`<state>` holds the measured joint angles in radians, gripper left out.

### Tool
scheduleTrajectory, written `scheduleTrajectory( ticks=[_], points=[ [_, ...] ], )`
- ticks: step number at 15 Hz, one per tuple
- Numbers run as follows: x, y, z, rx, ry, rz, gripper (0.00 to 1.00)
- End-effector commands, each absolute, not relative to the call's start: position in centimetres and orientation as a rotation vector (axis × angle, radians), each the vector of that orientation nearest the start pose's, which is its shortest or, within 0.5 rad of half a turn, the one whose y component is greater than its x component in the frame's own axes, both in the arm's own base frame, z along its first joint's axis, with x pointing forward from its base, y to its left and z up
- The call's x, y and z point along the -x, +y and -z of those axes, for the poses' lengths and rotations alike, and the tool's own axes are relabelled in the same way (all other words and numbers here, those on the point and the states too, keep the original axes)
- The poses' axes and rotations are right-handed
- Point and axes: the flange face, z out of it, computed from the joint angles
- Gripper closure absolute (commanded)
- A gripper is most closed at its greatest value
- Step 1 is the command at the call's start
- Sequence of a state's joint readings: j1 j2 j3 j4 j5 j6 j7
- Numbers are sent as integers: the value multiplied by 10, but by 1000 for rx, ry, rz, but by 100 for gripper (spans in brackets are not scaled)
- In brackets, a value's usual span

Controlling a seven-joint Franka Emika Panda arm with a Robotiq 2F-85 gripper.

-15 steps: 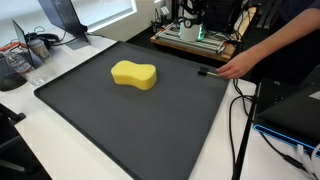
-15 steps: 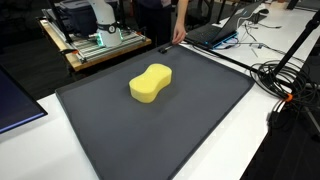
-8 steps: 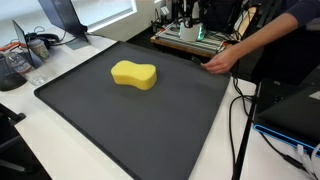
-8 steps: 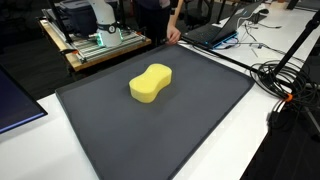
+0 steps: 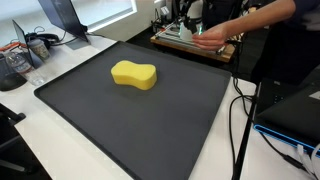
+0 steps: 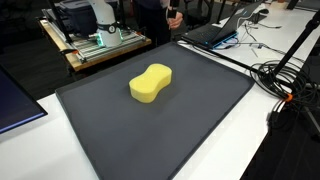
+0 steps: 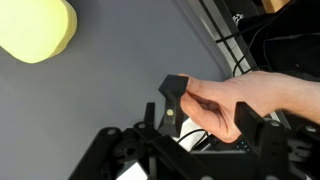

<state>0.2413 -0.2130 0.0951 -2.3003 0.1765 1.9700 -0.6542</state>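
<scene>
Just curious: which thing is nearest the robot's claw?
The small black piece in the person's hand, close by the claw; the yellow sponge lies farther off.

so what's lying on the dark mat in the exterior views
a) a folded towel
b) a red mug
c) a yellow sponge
c, both exterior views show a yellow sponge with a pinched waist lying flat on the dark mat, and no mug or towel anywhere on it
</scene>
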Motion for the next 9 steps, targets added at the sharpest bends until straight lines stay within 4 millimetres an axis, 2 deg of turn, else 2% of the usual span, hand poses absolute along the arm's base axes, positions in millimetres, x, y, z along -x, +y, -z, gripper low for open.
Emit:
scheduleTrajectory(
  ticks=[1,3,9],
  points=[
    [-438,166,-431,2650,-1329,-163,43],
    [-438,166,-431,2650,-1330,-168,50],
    [-439,168,-433,2649,-1334,-174,55]
  ],
)
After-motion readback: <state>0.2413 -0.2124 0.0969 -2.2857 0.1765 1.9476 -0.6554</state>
